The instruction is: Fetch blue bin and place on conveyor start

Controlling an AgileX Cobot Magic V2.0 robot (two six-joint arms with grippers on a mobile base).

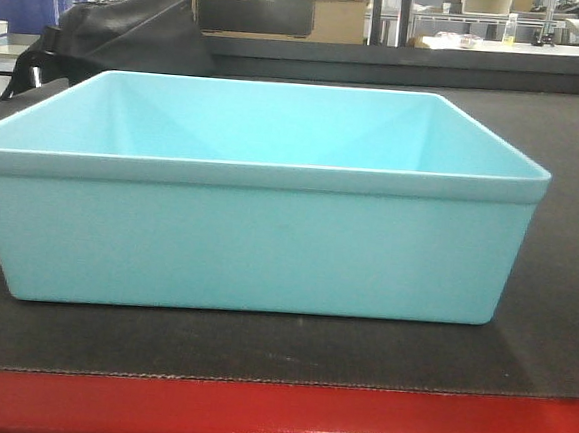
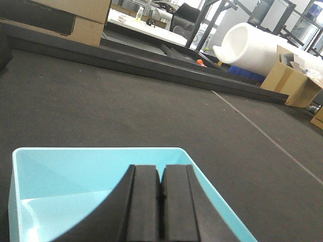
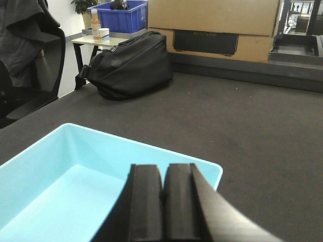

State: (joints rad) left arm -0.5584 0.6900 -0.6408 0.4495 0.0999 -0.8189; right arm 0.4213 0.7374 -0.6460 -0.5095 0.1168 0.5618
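Observation:
The blue bin (image 1: 258, 234), a pale cyan tub with a thick rim, stands upright and empty on the dark belt of the conveyor start (image 1: 572, 199), just behind its red frame edge (image 1: 274, 416). No gripper shows in the front view. In the left wrist view my left gripper (image 2: 161, 169) is shut and empty, hovering over the bin (image 2: 75, 171) near its right wall. In the right wrist view my right gripper (image 3: 164, 166) is shut and empty, above the bin (image 3: 65, 181) near its far right corner.
A black bag (image 3: 131, 65) lies on the belt's far left, also in the front view (image 1: 124, 28). A dark blue bin (image 3: 121, 15) sits on a side table. Cardboard boxes (image 3: 212, 22) line the back. A chair with a jacket (image 3: 25, 50) stands left. A white roll (image 2: 252, 45) lies beyond the belt.

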